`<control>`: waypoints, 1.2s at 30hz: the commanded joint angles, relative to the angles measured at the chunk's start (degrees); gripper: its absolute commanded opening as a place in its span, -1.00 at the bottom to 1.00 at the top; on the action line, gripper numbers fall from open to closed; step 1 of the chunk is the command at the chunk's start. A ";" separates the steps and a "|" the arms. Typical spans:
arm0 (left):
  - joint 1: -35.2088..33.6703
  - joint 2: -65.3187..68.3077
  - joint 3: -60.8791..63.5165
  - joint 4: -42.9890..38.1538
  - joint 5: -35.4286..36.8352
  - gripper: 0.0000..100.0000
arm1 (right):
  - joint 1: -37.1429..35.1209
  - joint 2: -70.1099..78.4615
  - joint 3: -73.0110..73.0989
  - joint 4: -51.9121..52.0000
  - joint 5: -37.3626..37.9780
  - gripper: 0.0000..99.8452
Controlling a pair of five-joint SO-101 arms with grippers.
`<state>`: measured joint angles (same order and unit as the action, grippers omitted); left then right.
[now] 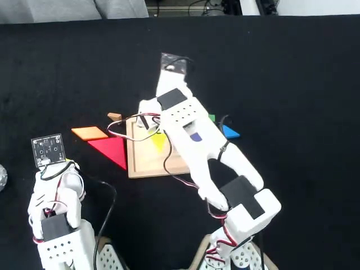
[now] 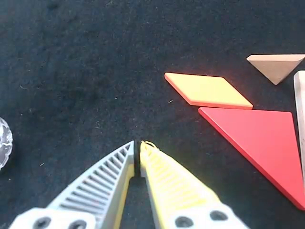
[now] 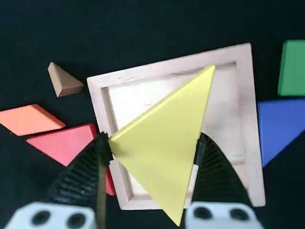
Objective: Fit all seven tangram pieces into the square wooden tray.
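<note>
Currently the right gripper (image 3: 151,145) clamps the yellow triangle (image 3: 167,124) between its jaws, above the wooden tray (image 3: 252,119).

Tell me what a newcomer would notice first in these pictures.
The big yellow triangle comes first: the right pincer grips it by two edges over the wooden tray. Next come the red triangle and the orange parallelogram, lying on the black cloth beside the tray, not far from the shut left pincer.
</note>
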<state>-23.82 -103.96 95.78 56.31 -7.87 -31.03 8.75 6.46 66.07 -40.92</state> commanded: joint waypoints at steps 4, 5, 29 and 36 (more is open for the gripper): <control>0.04 -0.53 -2.07 -1.23 0.18 -0.94 | 0.79 -3.21 -3.30 6.68 -24.26 -0.81; 0.04 -0.53 -2.07 -1.23 0.18 -0.94 | 0.44 -3.21 -3.03 8.00 -25.76 -0.81; 0.04 -0.53 -2.07 -1.23 0.18 -0.94 | -9.05 7.16 -0.57 1.76 -30.15 -0.48; 0.04 -0.53 -2.07 -1.23 0.18 -0.94 | -9.41 6.99 -3.12 7.47 -30.24 0.08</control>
<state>-23.82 -103.96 95.78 56.31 -7.87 -39.47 16.57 7.43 70.11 -71.34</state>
